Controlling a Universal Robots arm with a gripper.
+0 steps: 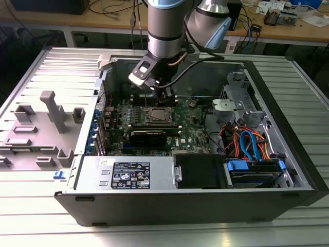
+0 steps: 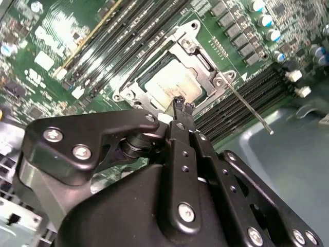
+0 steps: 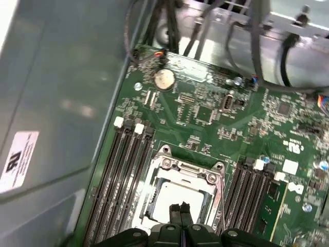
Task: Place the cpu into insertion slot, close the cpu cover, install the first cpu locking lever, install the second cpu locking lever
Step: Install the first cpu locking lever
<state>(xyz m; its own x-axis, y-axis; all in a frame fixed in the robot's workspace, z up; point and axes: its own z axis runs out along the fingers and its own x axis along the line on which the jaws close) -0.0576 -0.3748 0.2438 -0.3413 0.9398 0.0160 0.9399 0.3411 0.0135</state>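
Your inventory: ribbed metal desk [image 1: 41,211] bearing open computer case [image 1: 216,200]; grey fixtures [image 1: 51,110] at nine o'clock of it, wooden desk [image 1: 108,24] at twelve, in the exterior view. End effector [image 2: 182,104], fingertips together, hangs over the cpu [image 2: 169,82], seated in the insertion slot [image 3: 150,205], cpu cover [image 2: 203,59] flat around it.

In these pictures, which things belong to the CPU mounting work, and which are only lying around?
Belong to the job:
cpu, seated in the insertion slot
cpu cover, lying over the chip
thin metal lever, sticking out free
gripper, shut, close above the cover's edge

Only lying around:
memory slots
coin battery
orange and blue cables
grey plastic holders beside the case
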